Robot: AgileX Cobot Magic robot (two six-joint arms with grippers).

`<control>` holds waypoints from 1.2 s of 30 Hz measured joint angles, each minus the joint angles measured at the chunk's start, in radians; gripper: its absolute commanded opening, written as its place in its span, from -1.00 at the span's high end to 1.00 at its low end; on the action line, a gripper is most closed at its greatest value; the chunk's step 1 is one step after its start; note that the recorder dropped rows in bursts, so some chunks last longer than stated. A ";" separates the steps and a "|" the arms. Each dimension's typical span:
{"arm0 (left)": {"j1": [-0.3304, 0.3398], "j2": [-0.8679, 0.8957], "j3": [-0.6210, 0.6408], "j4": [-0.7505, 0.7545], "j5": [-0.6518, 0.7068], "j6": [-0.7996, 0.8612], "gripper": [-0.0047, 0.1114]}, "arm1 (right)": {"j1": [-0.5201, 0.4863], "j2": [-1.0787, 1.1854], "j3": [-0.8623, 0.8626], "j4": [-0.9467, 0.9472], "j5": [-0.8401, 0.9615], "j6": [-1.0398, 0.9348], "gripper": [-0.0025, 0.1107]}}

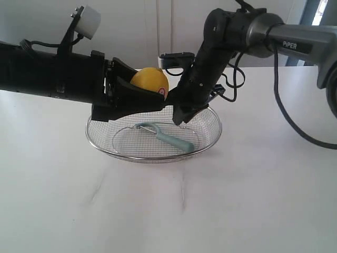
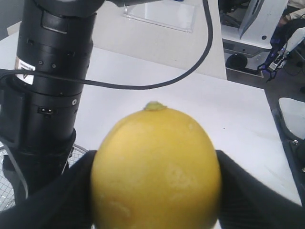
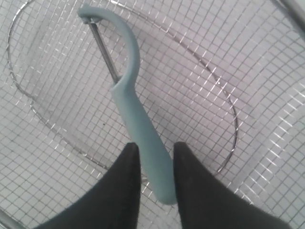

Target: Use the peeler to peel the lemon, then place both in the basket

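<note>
The teal peeler [image 1: 171, 139] lies flat in the wire-mesh basket [image 1: 152, 159], directly beneath the right gripper [image 1: 179, 120], whose fingers stand slightly parted, holding nothing. To its left, the left gripper [image 1: 151, 85] clamps the lemon [image 2: 155, 167] above the basket's rim, probably ready to lower it in.

The left end effector [image 1: 155, 90] clasps the lemon [image 1: 149, 79] above the basket [image 1: 152, 159]. The peeler [image 1: 168, 136] lies just below the right end effector [image 1: 181, 119].
</note>
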 measured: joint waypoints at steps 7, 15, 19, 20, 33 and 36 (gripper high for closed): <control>0.000 0.000 0.000 0.000 0.000 0.000 0.92 | 0.000 -0.020 0.000 0.015 0.049 0.003 0.96; 0.000 0.000 0.000 0.000 0.000 0.000 0.92 | 0.000 -0.040 0.000 0.020 0.061 0.074 0.96; 0.000 0.000 0.000 0.000 0.000 0.000 0.92 | 0.000 -0.040 0.000 0.020 0.065 0.114 0.96; 0.000 0.000 0.000 0.000 0.000 0.000 0.92 | 0.000 -0.040 0.000 0.020 0.067 0.121 0.96; 0.000 0.000 0.000 0.000 0.000 0.000 0.92 | 0.000 -0.097 0.000 0.006 0.141 0.247 0.96; 0.000 0.000 0.000 0.000 0.000 0.000 0.92 | -0.002 -0.136 0.000 -0.018 0.143 0.324 0.96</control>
